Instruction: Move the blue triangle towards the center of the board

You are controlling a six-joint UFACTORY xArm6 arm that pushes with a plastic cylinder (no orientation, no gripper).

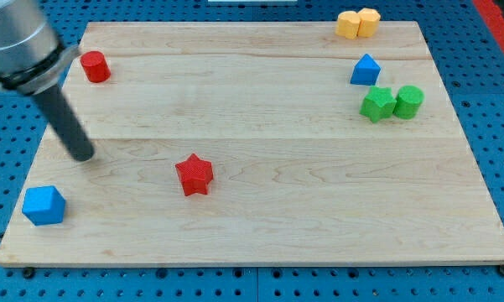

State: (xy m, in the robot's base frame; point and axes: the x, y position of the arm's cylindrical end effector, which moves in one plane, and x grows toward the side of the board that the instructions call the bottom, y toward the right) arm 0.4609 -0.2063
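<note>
The blue triangle (pixel 366 70) sits near the view's right edge of the wooden board (pixel 260 226), in the upper part, just above the green blocks. My tip (pixel 82 155) rests on the board at the view's left, far from the blue triangle. It touches no block. The red cylinder (pixel 94 66) is above it and the blue cube (pixel 44 205) is below it to the left.
A red star (pixel 194 174) lies left of the board's middle. A green star (pixel 377 104) and a green cylinder (pixel 408 101) sit side by side under the blue triangle. Two yellow blocks (pixel 357 23) stand at the top right edge.
</note>
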